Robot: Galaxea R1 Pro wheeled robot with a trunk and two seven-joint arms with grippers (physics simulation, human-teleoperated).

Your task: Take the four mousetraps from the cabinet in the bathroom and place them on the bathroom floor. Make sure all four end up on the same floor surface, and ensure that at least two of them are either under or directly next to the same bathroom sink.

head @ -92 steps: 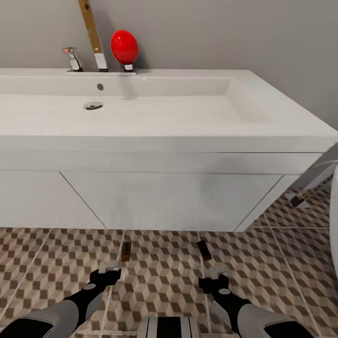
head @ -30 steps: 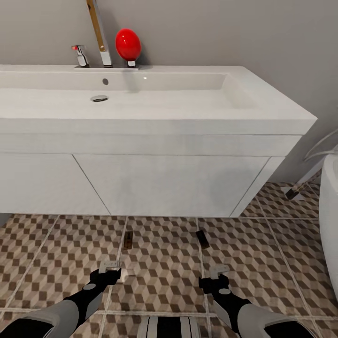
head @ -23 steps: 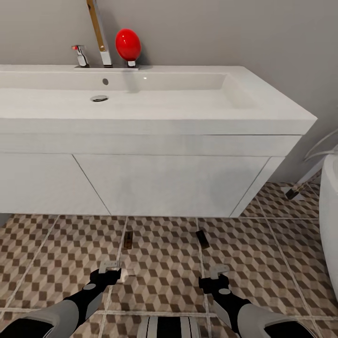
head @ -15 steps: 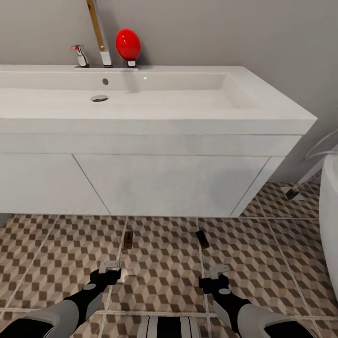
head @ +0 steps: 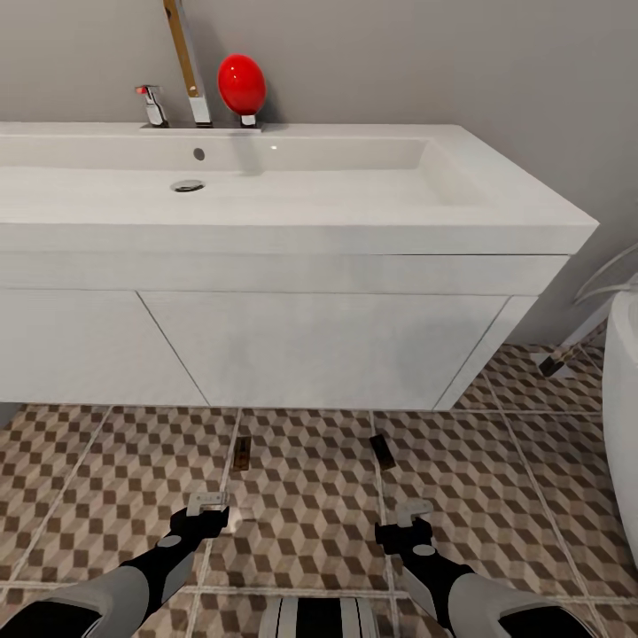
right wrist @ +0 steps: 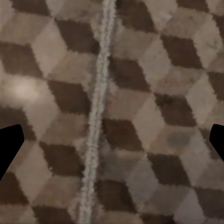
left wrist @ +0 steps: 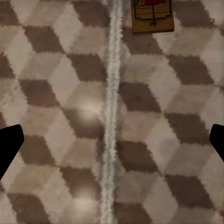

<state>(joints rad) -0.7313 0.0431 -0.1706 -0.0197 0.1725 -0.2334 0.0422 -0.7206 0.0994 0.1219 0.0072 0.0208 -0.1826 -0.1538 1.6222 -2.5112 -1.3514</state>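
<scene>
Nothing moved; both jaws gape empty, left wrist revealing mousetrap (left wrist: pixel 152 16) detail.

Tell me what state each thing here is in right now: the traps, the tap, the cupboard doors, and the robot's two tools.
Left mousetrap: lying flat on the floor tiles, just in front of the vanity.
Right mousetrap: lying flat on the floor, angled.
Tap: no water running.
Sink: empty, dry.
Vanity doors: closed.
Left tool: open, holding nothing.
Right tool: open, holding nothing.
</scene>
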